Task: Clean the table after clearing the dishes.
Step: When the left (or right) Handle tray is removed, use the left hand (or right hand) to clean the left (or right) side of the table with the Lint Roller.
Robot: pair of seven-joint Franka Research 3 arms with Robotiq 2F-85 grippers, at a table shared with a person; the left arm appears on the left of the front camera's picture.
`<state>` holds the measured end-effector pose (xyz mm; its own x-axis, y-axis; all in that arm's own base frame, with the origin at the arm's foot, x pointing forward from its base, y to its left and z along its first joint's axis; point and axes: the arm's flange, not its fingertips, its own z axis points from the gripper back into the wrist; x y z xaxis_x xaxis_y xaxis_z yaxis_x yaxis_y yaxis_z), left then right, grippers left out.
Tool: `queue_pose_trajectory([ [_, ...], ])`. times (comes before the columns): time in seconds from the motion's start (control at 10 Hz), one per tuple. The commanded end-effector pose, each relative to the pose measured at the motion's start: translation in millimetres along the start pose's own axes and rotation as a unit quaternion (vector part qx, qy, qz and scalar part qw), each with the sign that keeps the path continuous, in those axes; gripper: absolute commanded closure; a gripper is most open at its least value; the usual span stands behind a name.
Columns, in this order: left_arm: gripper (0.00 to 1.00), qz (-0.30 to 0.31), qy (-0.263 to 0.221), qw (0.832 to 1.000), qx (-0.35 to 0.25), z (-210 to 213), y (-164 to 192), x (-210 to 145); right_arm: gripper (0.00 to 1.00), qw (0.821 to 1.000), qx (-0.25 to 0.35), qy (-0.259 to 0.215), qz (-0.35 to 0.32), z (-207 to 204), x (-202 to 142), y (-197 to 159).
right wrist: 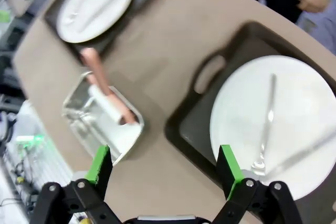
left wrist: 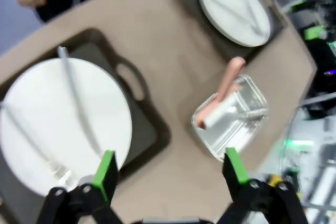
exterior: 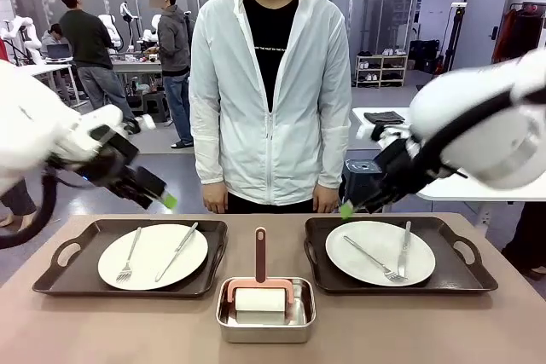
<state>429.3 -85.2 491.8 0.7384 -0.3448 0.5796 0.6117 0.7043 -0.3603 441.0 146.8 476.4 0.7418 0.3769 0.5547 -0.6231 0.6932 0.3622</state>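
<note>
Hovering above the table (exterior: 111, 321), my left gripper (exterior: 167, 201) has its jaws spread fully apart and holds nothing. Below its green fingertips and slightly nearer to me lies the left tray (exterior: 77, 272). It carries the left plate (exterior: 153, 256), with a fork (exterior: 130, 257) and a knife (exterior: 177, 251) laid across it. In the left wrist view, that plate sits beneath one finger (left wrist: 105, 174), and the steel pan (left wrist: 231, 121) lies just ahead of the other.

My right gripper (exterior: 347, 209) is likewise fully open and empty. Its fingertips hang over the far inner corner of the right tray (exterior: 465, 274), close to the rim of the right plate (exterior: 380, 251), which bears a second fork (exterior: 375, 260) and a second knife (exterior: 403, 249).

Between my two grippers and nearer to me, the pan rests on the table and contains a white roller (exterior: 260, 300) with a pinkish handle. A person (exterior: 269, 83) stands beyond both grippers.
</note>
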Motion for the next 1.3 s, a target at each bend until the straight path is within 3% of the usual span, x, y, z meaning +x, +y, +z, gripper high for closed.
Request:
queue_pose_trajectory([
  [0.0,0.0,0.054,-0.03,0.992,-0.107,26.4,44.2,-9.6,0.0,0.991,0.09,-0.03,-0.091,20.4,-2.4,-42.0],
  [0.2,0.0,0.095,-0.058,0.976,-0.19,52.3,76.0,-32.6,0.0,0.969,0.155,-0.07,-0.18,52.8,-14.8,-67.9],
  [0.3,0.0,0.137,-0.052,0.97,-0.194,65.3,95.9,-47.9,0.0,0.96,0.17,-0.094,-0.201,69.4,-24.5,-81.4],
  [0.5,0.0,0.201,-0.113,0.953,-0.197,97.2,131.0,-80.0,0.0,0.946,0.178,-0.117,-0.245,103.0,-53.2,-107.6],
  [0.9,0.0,0.285,-0.196,0.914,-0.212,178.6,190.3,-172.5,0.0,0.899,0.188,-0.197,-0.342,190.2,-143.9,-186.8],
  [1.1,0.0,0.293,-0.206,0.906,-0.226,193.4,203.6,-196.0,0.0,0.869,0.205,-0.247,-0.376,219.7,-190.9,-216.9],
  [1.2,0.0,0.299,-0.218,0.901,-0.228,199.0,209.8,-206.7,0.0,0.866,0.207,-0.257,-0.375,230.8,-215.0,-228.2],
])
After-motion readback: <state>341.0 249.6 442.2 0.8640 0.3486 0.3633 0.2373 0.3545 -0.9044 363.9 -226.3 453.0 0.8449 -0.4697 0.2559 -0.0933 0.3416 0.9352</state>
